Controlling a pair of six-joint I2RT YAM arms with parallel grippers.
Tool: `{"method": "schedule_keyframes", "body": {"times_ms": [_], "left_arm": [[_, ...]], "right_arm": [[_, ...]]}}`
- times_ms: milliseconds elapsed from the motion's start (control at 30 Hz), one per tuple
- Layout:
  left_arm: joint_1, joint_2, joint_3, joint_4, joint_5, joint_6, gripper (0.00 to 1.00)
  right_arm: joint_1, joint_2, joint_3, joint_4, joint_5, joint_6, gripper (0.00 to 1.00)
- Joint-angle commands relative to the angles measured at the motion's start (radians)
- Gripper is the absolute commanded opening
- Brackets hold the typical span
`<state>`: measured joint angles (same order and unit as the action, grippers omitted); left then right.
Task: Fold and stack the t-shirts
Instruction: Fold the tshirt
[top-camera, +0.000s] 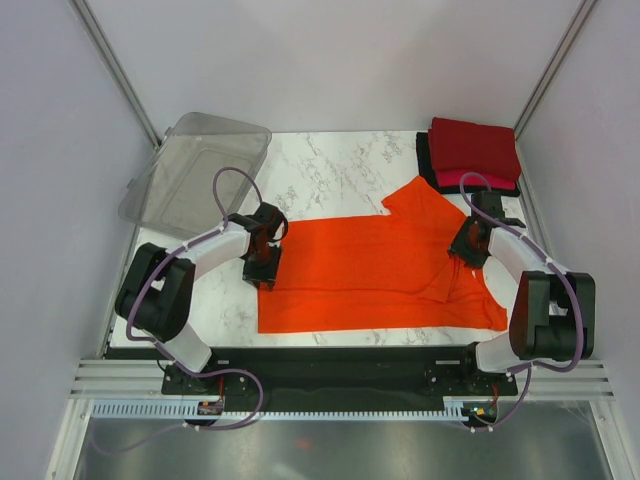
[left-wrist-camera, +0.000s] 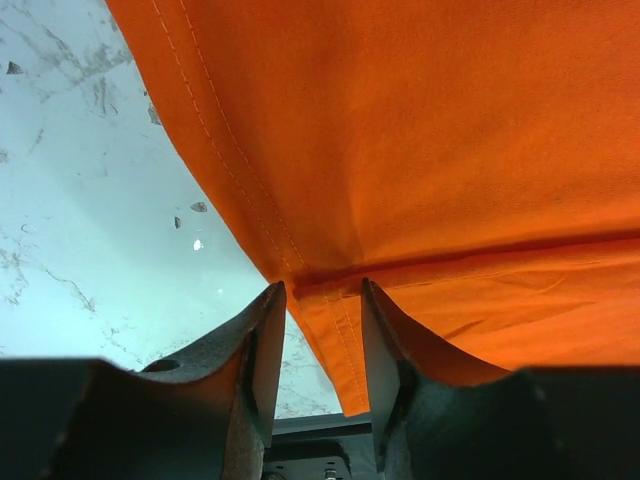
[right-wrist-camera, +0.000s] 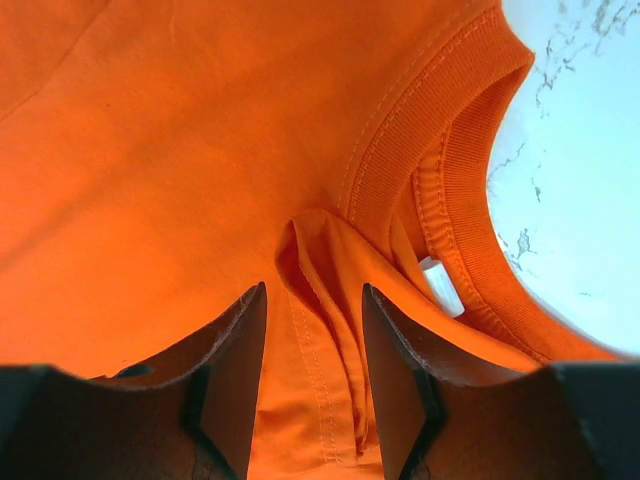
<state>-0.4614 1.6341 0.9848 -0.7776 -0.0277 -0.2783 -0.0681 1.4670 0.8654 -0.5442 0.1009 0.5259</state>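
Note:
A bright orange t-shirt (top-camera: 370, 270) lies spread on the marble table, its upper part folded over, one sleeve pointing to the back right. My left gripper (top-camera: 265, 262) sits at the shirt's left edge. In the left wrist view its jaws (left-wrist-camera: 318, 290) stand apart with the hemmed corner of the shirt (left-wrist-camera: 420, 130) between them. My right gripper (top-camera: 463, 250) is at the shirt's right side. In the right wrist view its jaws (right-wrist-camera: 314, 290) are open around a raised fold of cloth beside the ribbed collar (right-wrist-camera: 400, 150). Folded dark red (top-camera: 472, 148), pinkish-red (top-camera: 480, 183) and black (top-camera: 424, 158) shirts are stacked at the back right.
A clear plastic bin (top-camera: 195, 170) sits tilted at the table's back left corner. Bare marble (top-camera: 330, 175) shows behind the orange shirt. A black rail (top-camera: 330, 360) runs along the near edge with both arm bases.

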Motion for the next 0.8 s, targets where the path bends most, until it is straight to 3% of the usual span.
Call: {"method": "schedule_keyframes", "body": {"times_ms": [0,233,267,400,567,767], "left_arm": [[-0.005,0.001,0.014,-0.006,-0.021,0.025,0.43],[-0.003,-0.008,0.009,-0.017,-0.034,0.024,0.30],[-0.005,-0.010,0.009,-0.018,-0.034,0.025,0.22],[-0.005,-0.011,0.012,-0.025,-0.035,0.025,0.03],[-0.005,-0.011,0.017,-0.029,-0.037,0.022,0.02],[-0.006,-0.023,0.015,-0.038,-0.049,-0.002,0.02]], "right_arm": [[0.001,-0.033,-0.002,0.030,-0.006,-0.012,0.51],[0.001,-0.037,-0.017,0.053,0.002,-0.015,0.51],[0.002,-0.040,-0.023,0.064,0.006,-0.015,0.51],[0.001,-0.030,-0.039,0.085,0.013,-0.012,0.50],[0.002,-0.011,-0.043,0.116,0.025,-0.013,0.46],[0.002,-0.005,-0.034,0.150,0.022,-0.017,0.27]]}}
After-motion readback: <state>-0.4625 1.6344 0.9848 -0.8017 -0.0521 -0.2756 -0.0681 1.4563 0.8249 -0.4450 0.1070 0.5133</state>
